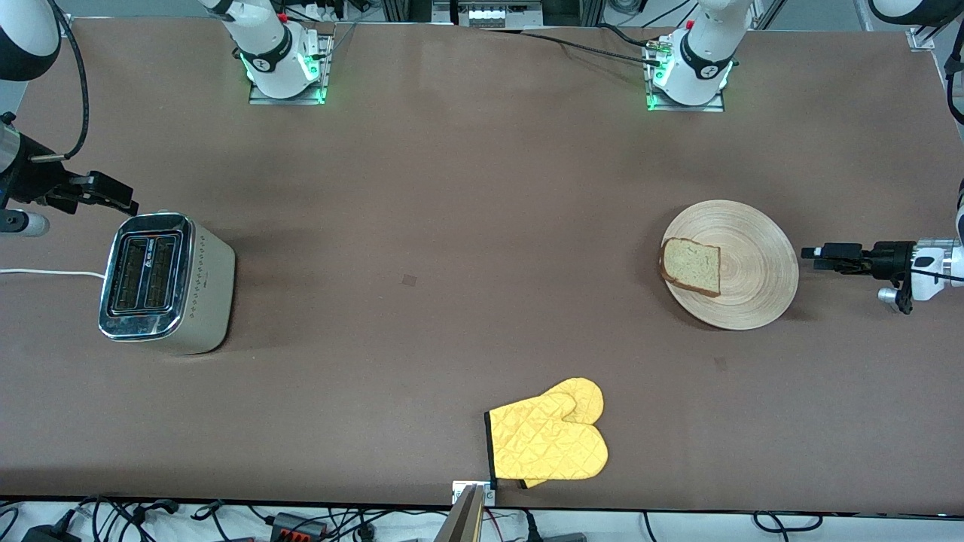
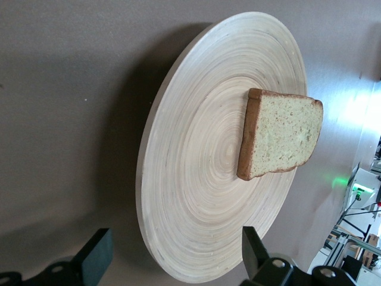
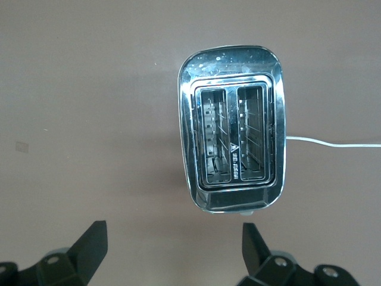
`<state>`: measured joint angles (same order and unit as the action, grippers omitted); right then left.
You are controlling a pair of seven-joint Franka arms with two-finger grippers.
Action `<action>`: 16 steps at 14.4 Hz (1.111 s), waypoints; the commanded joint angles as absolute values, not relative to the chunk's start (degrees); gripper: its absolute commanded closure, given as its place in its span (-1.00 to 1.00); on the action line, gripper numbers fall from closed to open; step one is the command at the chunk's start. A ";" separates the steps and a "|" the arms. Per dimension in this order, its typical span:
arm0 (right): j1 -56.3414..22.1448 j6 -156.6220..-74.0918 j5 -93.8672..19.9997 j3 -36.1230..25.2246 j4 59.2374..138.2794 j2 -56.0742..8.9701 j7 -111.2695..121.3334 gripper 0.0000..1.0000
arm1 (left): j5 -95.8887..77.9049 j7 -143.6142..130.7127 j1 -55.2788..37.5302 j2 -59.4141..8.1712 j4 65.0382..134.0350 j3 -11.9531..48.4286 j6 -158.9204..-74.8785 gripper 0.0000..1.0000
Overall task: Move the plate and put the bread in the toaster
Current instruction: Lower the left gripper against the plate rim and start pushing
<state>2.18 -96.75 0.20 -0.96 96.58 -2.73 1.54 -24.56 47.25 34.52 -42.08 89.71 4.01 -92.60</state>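
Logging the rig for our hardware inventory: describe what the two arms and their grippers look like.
Both arms are glossy white with black joint bands, on metal base plates lit green. Black cables trail from each. The left gripper and the right gripper are black, each with two flat, tapered jaws.

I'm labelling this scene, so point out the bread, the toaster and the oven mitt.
bread (image 1: 693, 266): front view, middle of its pale face.
toaster (image 1: 145, 274): front view, chrome top between the slots.
oven mitt (image 1: 548, 438): front view, middle of the quilted yellow palm.
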 commanded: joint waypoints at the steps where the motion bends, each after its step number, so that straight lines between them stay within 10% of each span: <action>1: 2.90 -97.03 0.26 -0.26 96.86 -2.02 1.67 -1.00 | -26.02 47.37 35.33 -44.03 88.42 4.48 -92.46 -0.75; 13: 2.81 -97.21 0.35 -0.26 97.03 -0.35 1.58 -1.00 | -27.42 46.67 35.16 -46.14 89.21 4.48 -92.46 -0.45; 16: 2.81 -96.77 0.35 -0.26 97.56 0.35 1.58 -1.00 | -28.12 46.76 35.59 -46.40 89.30 4.57 -91.67 -0.04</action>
<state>2.16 -97.29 0.20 -0.88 96.56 -1.34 1.54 -26.18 46.89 35.04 -46.02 89.73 4.32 -92.62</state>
